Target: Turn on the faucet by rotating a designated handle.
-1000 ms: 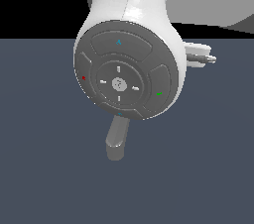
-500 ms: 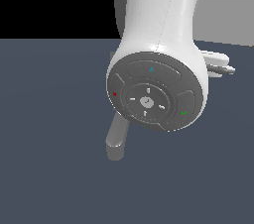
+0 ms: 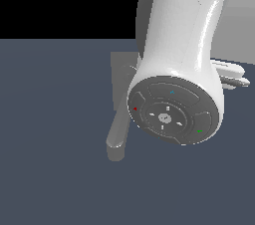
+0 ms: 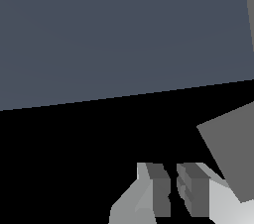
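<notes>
In the exterior view my arm's large white wrist (image 3: 174,109) fills the middle and covers most of the faucet. The faucet's flat grey plate (image 3: 122,77) shows beside it on the exterior view's left. Its thick rounded spout (image 3: 117,139) reaches down toward the camera. The handle is hidden behind the arm. In the wrist view my gripper (image 4: 173,171) has its dark fingers (image 4: 158,193) nearly together with nothing between them. A flat grey faucet surface (image 4: 233,158) lies close beside the fingers; I cannot tell which part it is or whether they touch.
A dark blue-grey floor (image 3: 50,119) spreads around the faucet, with black background behind it. White parts of the arm (image 3: 231,77) stick out on the exterior view's right.
The arm has swung toward the exterior view's right and bottom, uncovering the faucet's plate. The faucet itself has not visibly moved.
</notes>
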Action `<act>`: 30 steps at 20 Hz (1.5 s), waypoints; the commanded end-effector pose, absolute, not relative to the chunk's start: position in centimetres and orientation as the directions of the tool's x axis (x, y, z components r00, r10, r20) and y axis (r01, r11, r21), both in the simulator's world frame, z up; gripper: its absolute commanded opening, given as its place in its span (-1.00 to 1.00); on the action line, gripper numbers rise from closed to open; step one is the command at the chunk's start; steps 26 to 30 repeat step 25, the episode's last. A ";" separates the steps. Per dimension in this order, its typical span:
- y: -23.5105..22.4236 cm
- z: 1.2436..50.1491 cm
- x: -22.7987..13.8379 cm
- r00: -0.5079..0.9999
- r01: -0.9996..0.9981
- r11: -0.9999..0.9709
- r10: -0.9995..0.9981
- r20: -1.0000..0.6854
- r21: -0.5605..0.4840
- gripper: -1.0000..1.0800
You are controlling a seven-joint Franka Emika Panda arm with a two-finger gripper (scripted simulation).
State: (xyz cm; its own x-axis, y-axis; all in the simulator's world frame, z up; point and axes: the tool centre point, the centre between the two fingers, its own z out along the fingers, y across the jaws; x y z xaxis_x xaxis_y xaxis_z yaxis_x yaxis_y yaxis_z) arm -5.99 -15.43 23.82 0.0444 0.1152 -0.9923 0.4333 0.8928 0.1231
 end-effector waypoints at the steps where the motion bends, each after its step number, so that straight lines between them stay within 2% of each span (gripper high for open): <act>1: -11.2 23.8 -4.4 -0.002 0.141 0.990 -0.018 -1.000 -0.018 -1.00; 24: -13.0 17.6 -4.7 -0.002 0.141 0.990 -0.018 -1.000 -0.018 -1.00; 30: -13.0 17.6 -4.7 -0.002 0.141 0.990 -0.018 -1.000 -0.018 -1.00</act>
